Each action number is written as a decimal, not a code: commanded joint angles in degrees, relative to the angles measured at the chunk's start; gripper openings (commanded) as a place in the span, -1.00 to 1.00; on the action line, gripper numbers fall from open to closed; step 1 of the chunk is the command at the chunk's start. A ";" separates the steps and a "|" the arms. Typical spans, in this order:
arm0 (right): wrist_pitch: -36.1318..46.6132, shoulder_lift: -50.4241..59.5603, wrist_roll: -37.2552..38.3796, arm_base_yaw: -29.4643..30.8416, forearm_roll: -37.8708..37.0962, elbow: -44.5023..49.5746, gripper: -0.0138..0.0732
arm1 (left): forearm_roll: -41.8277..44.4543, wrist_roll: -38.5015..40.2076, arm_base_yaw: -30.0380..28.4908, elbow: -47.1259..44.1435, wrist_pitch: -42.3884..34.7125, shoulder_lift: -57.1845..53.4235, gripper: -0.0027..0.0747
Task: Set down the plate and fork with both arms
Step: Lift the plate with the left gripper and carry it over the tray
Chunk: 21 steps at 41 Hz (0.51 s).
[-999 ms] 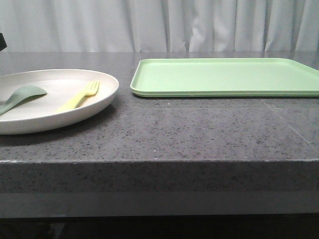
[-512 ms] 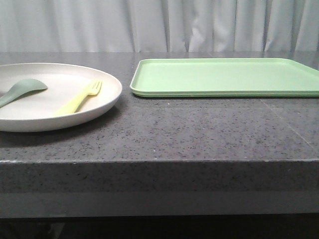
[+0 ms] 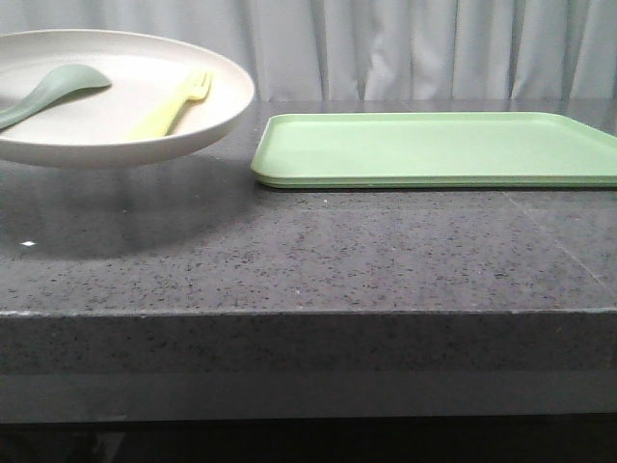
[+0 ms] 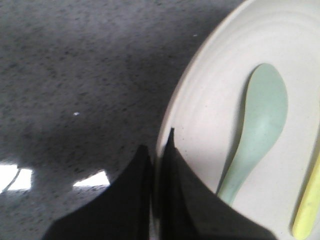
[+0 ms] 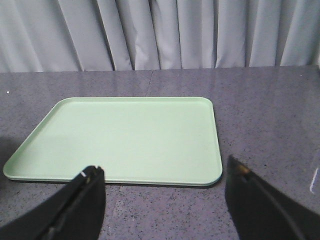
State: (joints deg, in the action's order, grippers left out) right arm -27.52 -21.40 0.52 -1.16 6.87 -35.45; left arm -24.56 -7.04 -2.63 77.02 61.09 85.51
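Note:
The cream-white plate [image 3: 116,125] hangs in the air at the left, clear of the dark table, with its shadow below it. On it lie the pale yellow fork [image 3: 174,108] and a grey-green spoon [image 3: 53,89]. My left gripper [image 4: 159,150] is shut on the plate's rim [image 4: 182,100]; the spoon [image 4: 260,125] and the fork's handle [image 4: 309,210] show beside it. The left gripper is out of the front view. My right gripper [image 5: 165,172] is open and empty, over the table in front of the tray.
A flat light-green tray [image 3: 439,149] lies on the dark speckled table [image 3: 318,260] at the right, also in the right wrist view [image 5: 125,137]. A grey curtain hangs behind. The table's front edge runs across the front view.
The plate has risen off the table with the fork and spoon on it, and now hangs well above the surface. The tray has not moved.

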 commanded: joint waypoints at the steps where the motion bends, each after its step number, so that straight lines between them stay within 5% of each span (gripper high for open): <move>1: 4.57 -0.91 -0.52 0.01 0.16 -2.00 0.54 | -4.40 -0.40 3.00 3.44 -3.41 -0.90 -0.98; 21: 4.46 -0.91 -0.52 0.01 0.16 -2.00 0.54 | 0.06 8.82 23.86 35.06 -0.36 23.79 -0.98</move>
State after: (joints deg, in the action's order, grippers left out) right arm -27.52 -21.40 0.52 -1.16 6.87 -35.45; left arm -23.41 -1.33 18.09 104.53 61.86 108.62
